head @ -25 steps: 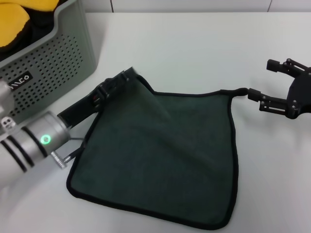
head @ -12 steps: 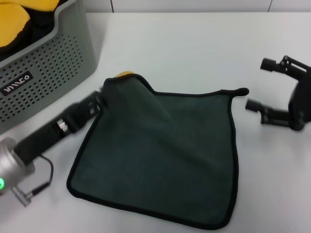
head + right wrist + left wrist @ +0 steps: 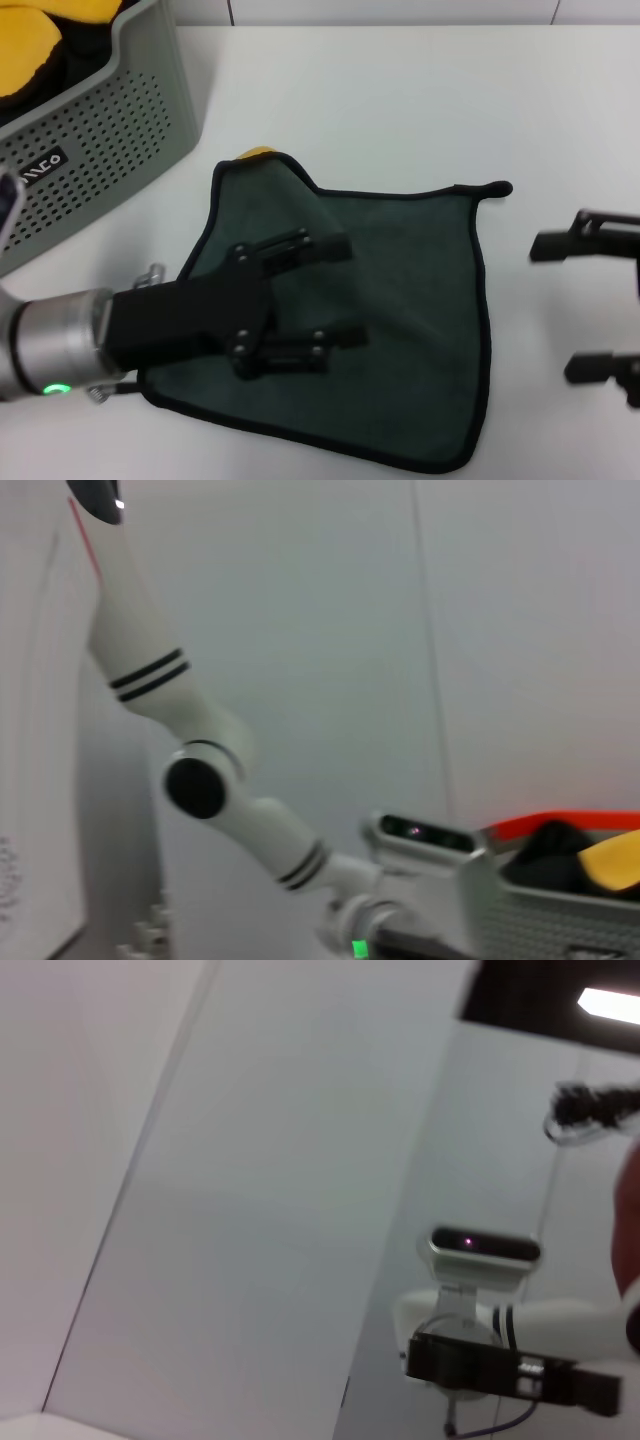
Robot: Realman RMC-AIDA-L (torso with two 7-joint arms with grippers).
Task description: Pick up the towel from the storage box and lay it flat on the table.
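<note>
Both grippers are leaving the towel [image 3: 390, 330], which is lying flat on the table [image 3: 400, 90]

The left gripper [image 3: 335, 292], fingers wide and empty, is now hovering over the cloth; the right gripper [image 3: 560, 305], also wide, is drawing back from the loop corner, to the right of the cloth

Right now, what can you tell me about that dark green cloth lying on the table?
The towel is a roughly square, soft-looking cloth, dark green side up, edged in black stitching with a small black loop at its far right corner. It lies spread on the white table, nearly flat; its far left corner is rumpled, showing a bit of yellow underside. The open left gripper is above it, while the open right gripper is beside it, clear of the cloth.
</note>
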